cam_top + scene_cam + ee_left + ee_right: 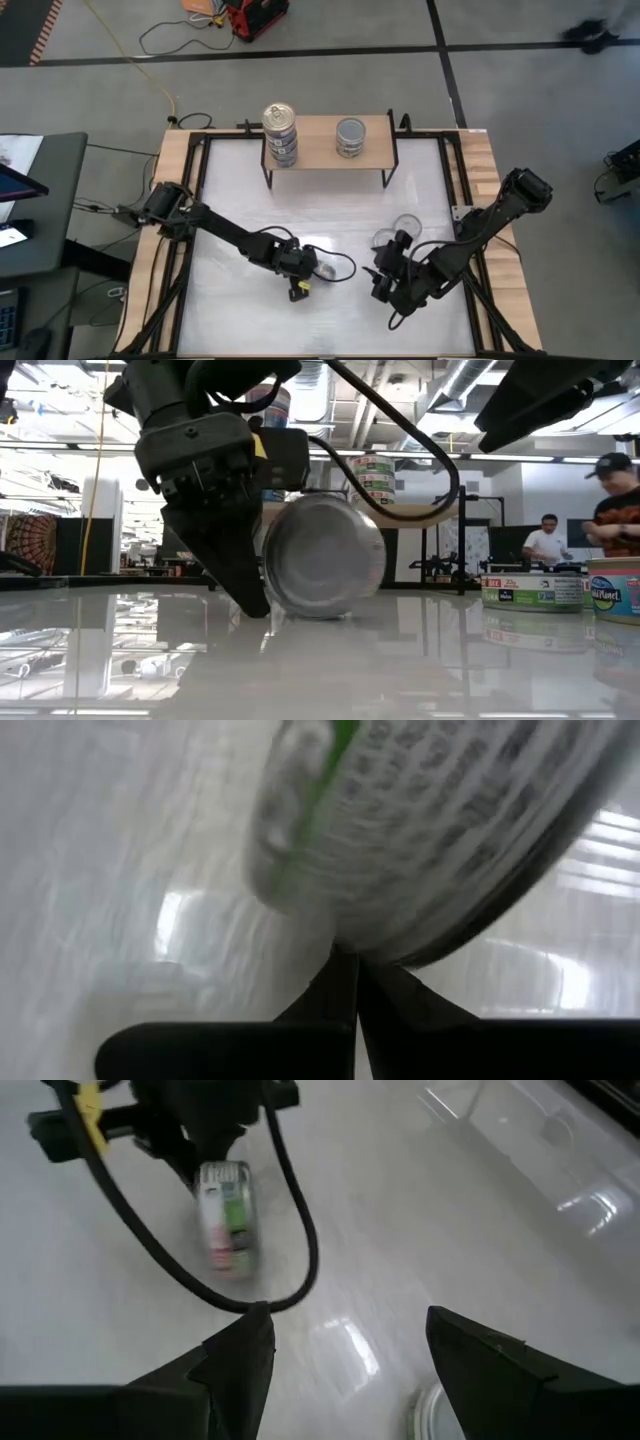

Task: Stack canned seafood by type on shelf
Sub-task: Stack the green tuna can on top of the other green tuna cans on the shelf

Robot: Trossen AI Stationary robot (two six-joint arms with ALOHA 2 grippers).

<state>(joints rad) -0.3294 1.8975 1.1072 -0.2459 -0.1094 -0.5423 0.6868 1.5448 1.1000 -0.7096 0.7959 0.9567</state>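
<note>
Silver can on its side just beyond my left gripper, jaws shut on nothing; right gripper open; next: reopen, regrasp, shelf.

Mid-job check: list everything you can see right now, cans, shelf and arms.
Shelf: one, light wood, table's far edge.
Stacked cans: one gold-topped stack, shelf's left end; number unclear.
More stacked cans: one silver-topped stack, shelf's right part.
Tipped can: one, silver, on its side by the left gripper.
Upright cans: two, on the table near the right gripper.
People: two, in the background.
Left gripper: shut, empty.
Right gripper: open, empty.
</note>
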